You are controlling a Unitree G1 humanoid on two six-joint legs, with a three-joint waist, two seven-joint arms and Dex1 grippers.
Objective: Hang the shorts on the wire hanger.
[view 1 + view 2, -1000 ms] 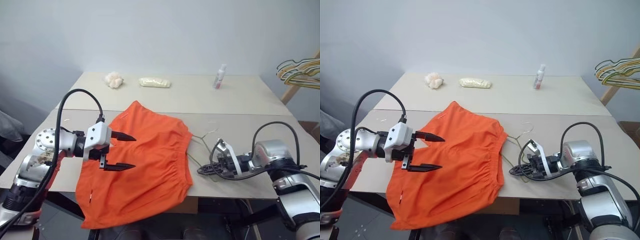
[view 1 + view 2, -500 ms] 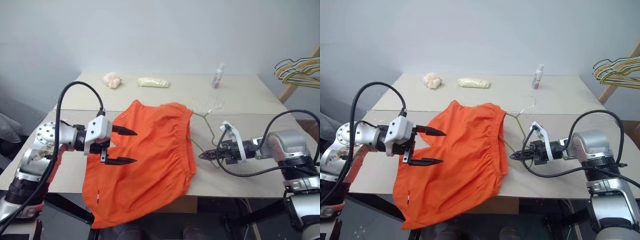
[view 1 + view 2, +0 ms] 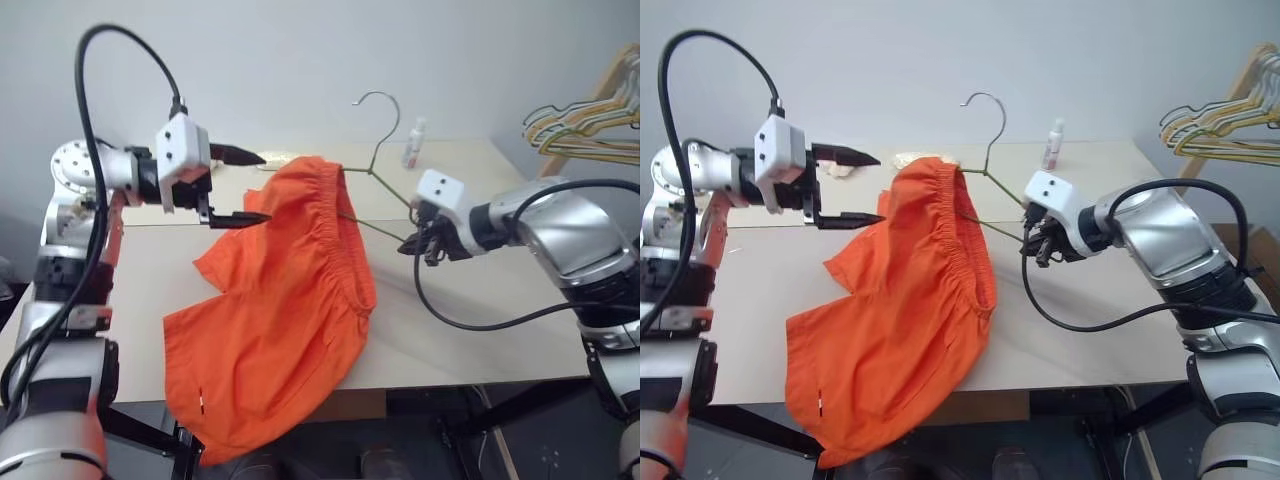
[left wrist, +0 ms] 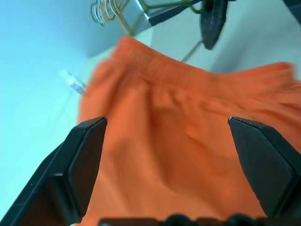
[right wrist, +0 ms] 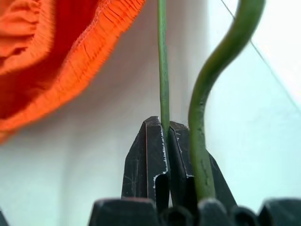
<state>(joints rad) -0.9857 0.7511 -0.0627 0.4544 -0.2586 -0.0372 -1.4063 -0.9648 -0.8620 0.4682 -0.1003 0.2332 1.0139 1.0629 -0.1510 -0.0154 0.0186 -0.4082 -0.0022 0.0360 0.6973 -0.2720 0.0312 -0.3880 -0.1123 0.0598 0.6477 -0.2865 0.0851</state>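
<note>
Orange shorts [image 3: 290,300] hang by their waistband from the wire hanger [image 3: 372,165], which is lifted above the pale table [image 3: 480,320]. One end of the hanger is threaded into the gathered waistband, and the rest of the fabric drapes down across the table and over its near edge. The hanger's hook points upward. The right gripper [image 3: 428,246] has its fingers pressed together on the thin wire near the hanger's other corner. The left gripper [image 3: 240,186] hovers at the upper left of the shorts, its fingers [image 4: 82,160] spread wide apart and holding nothing. A small bottle [image 3: 412,143] stands at the far side of the table. A bunch of coloured hangers [image 3: 580,125] hangs off to the right.
</note>
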